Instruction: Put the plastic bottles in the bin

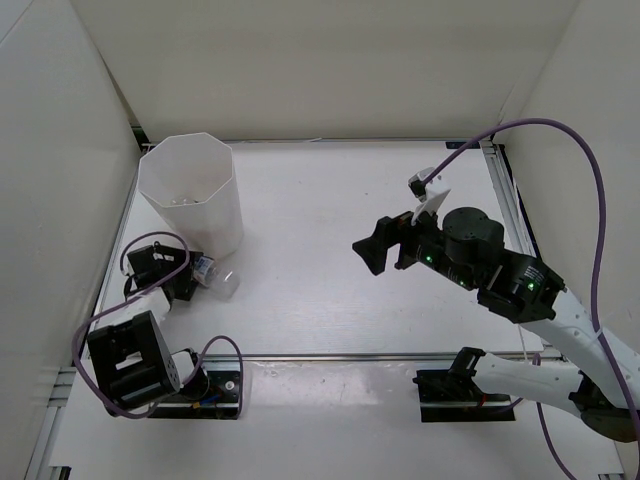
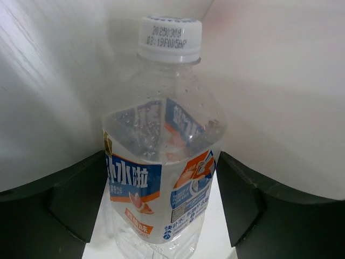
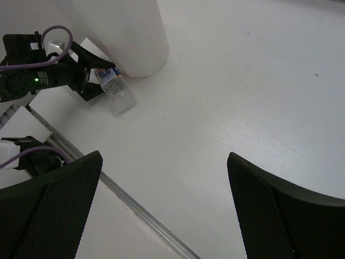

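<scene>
A clear plastic bottle (image 1: 215, 276) with a white cap and a blue-and-orange label lies on the table at the foot of the bin (image 1: 190, 190), a tall white octagonal container at the back left. The left gripper (image 1: 200, 272) straddles this bottle (image 2: 161, 162). In the left wrist view its black fingers (image 2: 75, 194) are closing in on both sides of the label, with the cap pointing away. The right gripper (image 1: 368, 250) hovers over the table's middle right, open and empty (image 3: 164, 159). From there I see the bottle (image 3: 116, 91) beside the bin (image 3: 124, 32).
White walls enclose the table on the left, back and right. A metal rail (image 1: 350, 356) runs along the near edge, in front of the arm bases. Purple cables (image 1: 590, 200) loop off both arms.
</scene>
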Robot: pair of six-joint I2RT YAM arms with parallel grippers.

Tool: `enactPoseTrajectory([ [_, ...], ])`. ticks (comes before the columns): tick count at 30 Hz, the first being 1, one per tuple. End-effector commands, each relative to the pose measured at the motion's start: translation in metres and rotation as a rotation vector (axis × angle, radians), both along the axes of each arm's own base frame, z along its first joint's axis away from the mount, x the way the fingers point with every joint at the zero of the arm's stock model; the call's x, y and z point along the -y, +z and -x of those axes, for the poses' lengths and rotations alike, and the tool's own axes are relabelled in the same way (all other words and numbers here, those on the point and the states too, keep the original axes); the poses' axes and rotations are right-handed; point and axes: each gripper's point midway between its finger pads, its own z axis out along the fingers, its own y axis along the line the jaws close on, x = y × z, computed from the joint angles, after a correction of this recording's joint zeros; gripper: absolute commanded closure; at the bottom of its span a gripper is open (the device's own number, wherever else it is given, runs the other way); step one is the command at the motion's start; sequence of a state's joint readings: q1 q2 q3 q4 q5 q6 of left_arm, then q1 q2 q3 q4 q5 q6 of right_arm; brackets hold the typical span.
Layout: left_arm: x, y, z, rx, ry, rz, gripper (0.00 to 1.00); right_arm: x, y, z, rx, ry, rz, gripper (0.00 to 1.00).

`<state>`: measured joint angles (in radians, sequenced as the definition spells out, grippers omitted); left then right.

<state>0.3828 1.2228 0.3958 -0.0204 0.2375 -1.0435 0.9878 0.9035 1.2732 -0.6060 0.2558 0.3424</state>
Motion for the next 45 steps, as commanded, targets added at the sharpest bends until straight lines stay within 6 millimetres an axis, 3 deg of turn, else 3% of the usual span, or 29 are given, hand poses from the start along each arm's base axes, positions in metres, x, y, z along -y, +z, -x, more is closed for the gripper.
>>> enactPoseTrajectory([
  [1, 0.020, -0.030, 0.032, -0.084, -0.055, 0.036, 0.14, 0.006, 0.008, -0.007, 0.041, -0.041, -0.007, 0.00],
  [6, 0.046, -0.039, 0.063, -0.045, -0.127, 0.071, 0.32, 0.001, 0.000, -0.013, 0.027, -0.051, 0.021, 0.00],
  [8, 0.057, -0.035, 0.070, -0.008, -0.155, 0.101, 0.41, -0.002, -0.003, -0.013, 0.012, -0.045, 0.021, 0.00],
  [9, 0.063, -0.022, 0.068, 0.059, -0.190, 0.107, 0.43, -0.002, -0.007, -0.013, 0.007, -0.045, 0.028, 0.00],
  [11, 0.073, -0.018, 0.081, 0.041, -0.201, 0.147, 0.43, -0.007, -0.007, -0.013, -0.002, -0.038, 0.018, 0.00],
  [12, 0.071, 0.011, 0.071, 0.137, -0.222, 0.100, 0.43, -0.008, -0.011, -0.011, -0.010, -0.026, 0.024, 0.00],
  [14, 0.076, 0.034, 0.078, 0.162, -0.245, 0.094, 0.43, -0.010, -0.009, -0.012, -0.011, -0.029, 0.010, 0.00],
  [15, 0.075, 0.079, 0.069, 0.257, -0.277, 0.025, 0.42, -0.010, -0.013, -0.012, -0.016, -0.029, 0.017, 0.00],
  [18, 0.075, 0.148, 0.064, 0.361, -0.321, -0.075, 0.41, -0.012, -0.011, -0.011, -0.020, -0.023, 0.002, 0.00],
  [19, 0.069, 0.202, 0.060, 0.470, -0.305, -0.160, 0.41, -0.012, -0.011, -0.011, -0.020, -0.023, 0.002, 0.00],
  [21, 0.060, 0.249, 0.053, 0.538, -0.291, -0.247, 0.40, -0.012, -0.011, -0.011, -0.020, -0.023, 0.002, 0.00],
  [22, 0.055, 0.293, 0.045, 0.591, -0.294, -0.305, 0.40, -0.013, -0.014, -0.012, -0.021, -0.023, 0.003, 0.00],
  [25, 0.037, 0.346, 0.027, 0.635, -0.276, -0.447, 0.40, -0.016, -0.015, -0.011, -0.027, -0.015, -0.009, 0.00],
  [26, 0.024, 0.377, 0.014, 0.653, -0.237, -0.498, 0.40, -0.018, -0.012, -0.010, -0.023, -0.006, -0.020, 0.00],
  [28, 0.013, 0.397, -0.002, 0.653, -0.237, -0.574, 0.37, -0.019, -0.014, -0.011, -0.022, -0.006, -0.021, 0.00],
  [29, 0.004, 0.412, -0.020, 0.647, -0.220, -0.603, 0.35, -0.022, -0.014, -0.013, -0.022, -0.006, -0.021, 0.00],
  [33, -0.021, 0.425, -0.065, 0.597, -0.168, -0.665, 0.12, -0.021, -0.011, -0.019, -0.020, -0.036, -0.032, 0.00],
  [34, -0.027, 0.425, -0.072, 0.582, -0.163, -0.691, 0.00, -0.023, -0.012, -0.020, -0.034, -0.040, -0.032, 0.00],
  [38, -0.042, 0.439, -0.088, 0.575, -0.124, -0.740, 0.00, -0.019, -0.005, -0.030, -0.048, -0.079, -0.022, 0.00],
  [39, -0.035, 0.462, -0.083, 0.629, -0.128, -0.752, 0.00, -0.018, -0.003, -0.030, -0.059, -0.092, -0.020, 0.00],
  [41, -0.026, 0.479, -0.078, 0.674, -0.167, -0.791, 0.00, -0.016, -0.004, -0.033, -0.088, -0.097, -0.009, 0.00],
  [42, -0.017, 0.493, -0.062, 0.710, -0.173, -0.815, 0.00, -0.016, -0.003, -0.032, -0.119, -0.092, 0.007, 0.00],
  [44, -0.010, 0.498, -0.042, 0.724, -0.193, -0.864, 0.00, -0.014, -0.002, -0.035, -0.167, -0.075, 0.023, 0.00],
  [45, -0.006, 0.489, -0.020, 0.705, -0.194, -0.880, 0.00, -0.016, -0.016, -0.031, -0.253, -0.044, 0.059, 0.00],
])
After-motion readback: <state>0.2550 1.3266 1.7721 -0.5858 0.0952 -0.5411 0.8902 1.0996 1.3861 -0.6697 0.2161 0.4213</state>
